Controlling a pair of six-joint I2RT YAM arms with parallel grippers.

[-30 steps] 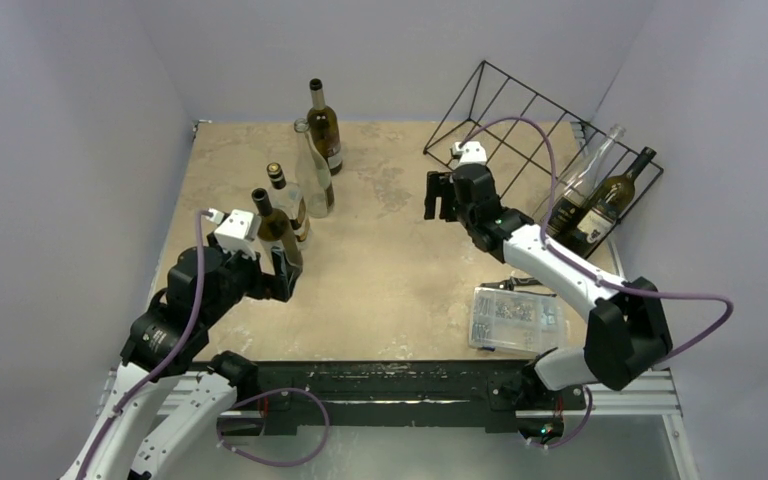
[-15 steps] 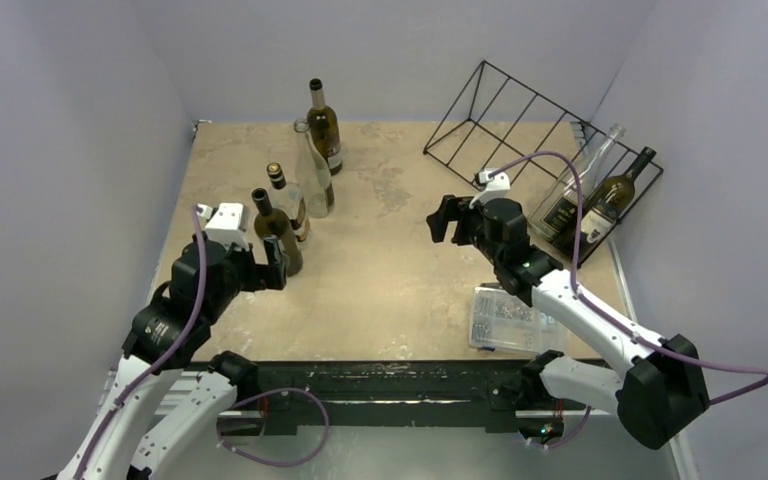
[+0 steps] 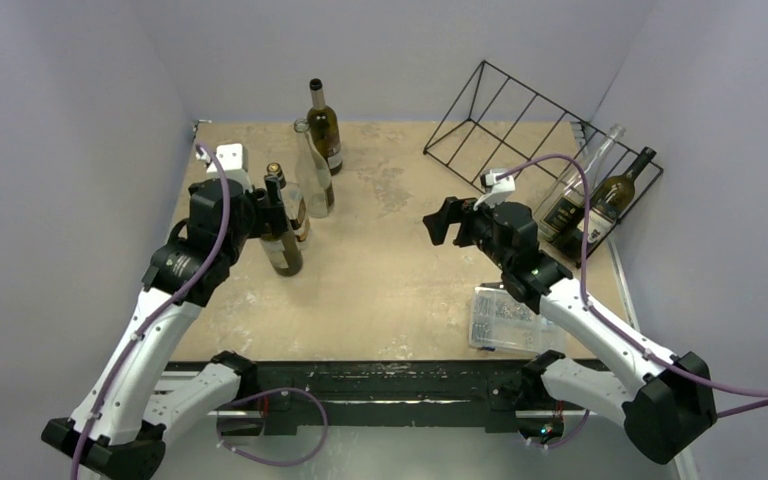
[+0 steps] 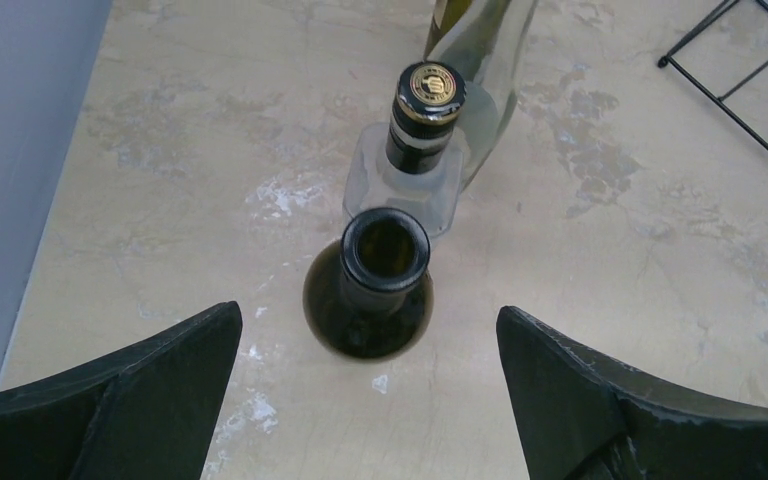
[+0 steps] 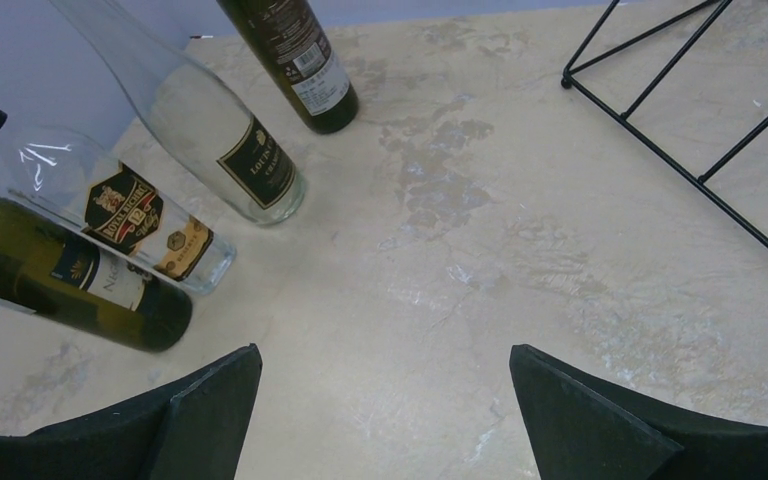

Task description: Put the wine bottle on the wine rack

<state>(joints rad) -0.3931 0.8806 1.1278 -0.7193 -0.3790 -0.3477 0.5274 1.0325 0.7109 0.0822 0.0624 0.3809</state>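
Beige stone-look table, grey walls round it. The wine bottle is dark green w/ an open mouth. It stands upright on the table, well left of the wine rack and not on it. L gripper is up at the bottle's neck, claw spread wide. In the wrist view the wine bottle sits between the two fingers w/ a clear gap each side, no contact.

Three other upright bottles are also left of the rack:
- Square clear bottle w/ gold cap, just beside the wine bottle on its rack-ward side.
- Tall clear bottle, a bit nearer the rack.
- Dark bottle, closest of the three to the rack.

The rack's right end holds two slanted bottles, a clear one and a dark labelled one. R gripper hangs in front-left of the rack, above bare table, claw spread w/ nothing between. Plastic parts box lies in front of the rack, well apart from it.
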